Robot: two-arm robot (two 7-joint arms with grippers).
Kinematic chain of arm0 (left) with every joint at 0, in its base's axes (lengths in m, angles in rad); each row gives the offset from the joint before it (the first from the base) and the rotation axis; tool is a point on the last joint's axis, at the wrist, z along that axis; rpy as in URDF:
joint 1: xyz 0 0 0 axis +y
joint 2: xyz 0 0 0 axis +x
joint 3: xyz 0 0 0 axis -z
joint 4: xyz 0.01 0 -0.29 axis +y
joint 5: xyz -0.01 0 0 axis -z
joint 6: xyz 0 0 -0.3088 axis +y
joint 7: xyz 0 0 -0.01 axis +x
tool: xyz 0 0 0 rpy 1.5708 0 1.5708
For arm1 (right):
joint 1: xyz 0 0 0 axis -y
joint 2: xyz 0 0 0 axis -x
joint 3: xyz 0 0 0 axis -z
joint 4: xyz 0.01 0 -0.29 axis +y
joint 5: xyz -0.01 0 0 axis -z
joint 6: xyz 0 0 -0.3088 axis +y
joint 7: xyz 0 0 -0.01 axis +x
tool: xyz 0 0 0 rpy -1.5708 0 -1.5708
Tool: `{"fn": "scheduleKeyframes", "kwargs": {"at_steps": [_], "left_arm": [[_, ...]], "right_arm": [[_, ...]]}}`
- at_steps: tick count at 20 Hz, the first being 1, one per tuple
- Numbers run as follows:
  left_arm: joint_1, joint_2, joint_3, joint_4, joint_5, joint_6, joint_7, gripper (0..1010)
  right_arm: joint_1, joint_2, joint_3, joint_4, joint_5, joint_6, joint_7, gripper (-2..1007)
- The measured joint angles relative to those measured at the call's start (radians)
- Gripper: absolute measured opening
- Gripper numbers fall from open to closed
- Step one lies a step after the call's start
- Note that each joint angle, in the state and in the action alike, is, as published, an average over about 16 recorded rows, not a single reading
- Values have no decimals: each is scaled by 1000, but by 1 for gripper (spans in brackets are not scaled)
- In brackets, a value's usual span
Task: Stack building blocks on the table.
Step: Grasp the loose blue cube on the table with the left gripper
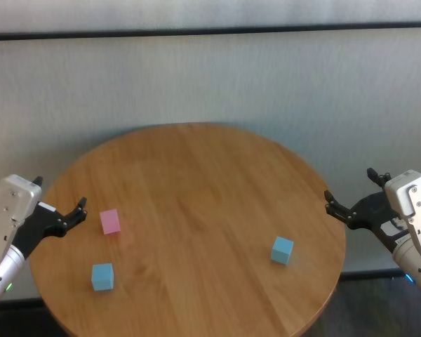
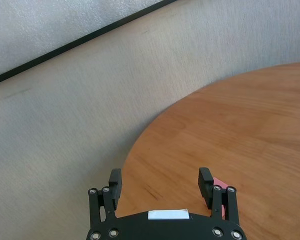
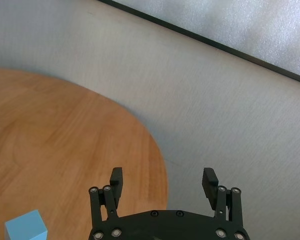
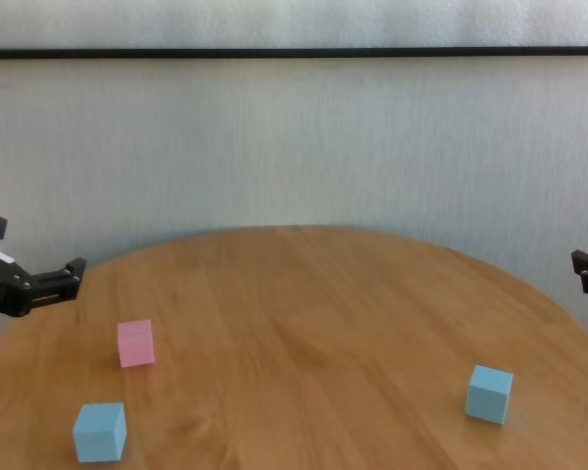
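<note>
Building blocks all unstacked, well apart on tabletop (image 1: 196, 175): pink cube (image 1: 110, 221) near left edge, light blue cube (image 1: 102, 276) just nearer than it, second light blue cube (image 1: 282, 249) toward right. Left gripper (image 1: 59, 210) beside pink cube, wide open, empty. Right gripper (image 1: 351, 193) off right rim, wide open, empty.

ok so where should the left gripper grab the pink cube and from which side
Grip the pink cube across two opposite flat side faces, coming down from above. It sits flat and alone on the table, so its sides look clear. The open left gripper hovers just beside it, at the table's left edge.
</note>
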Motion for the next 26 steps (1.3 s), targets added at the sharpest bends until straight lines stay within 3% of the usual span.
{"fn": "scheduleKeyframes", "kwargs": {"at_steps": [26], "left_arm": [[0, 0, 0, 0, 0, 0, 0, 999]], "right_arm": [[0, 0, 0, 0, 0, 0, 0, 1001]]}}
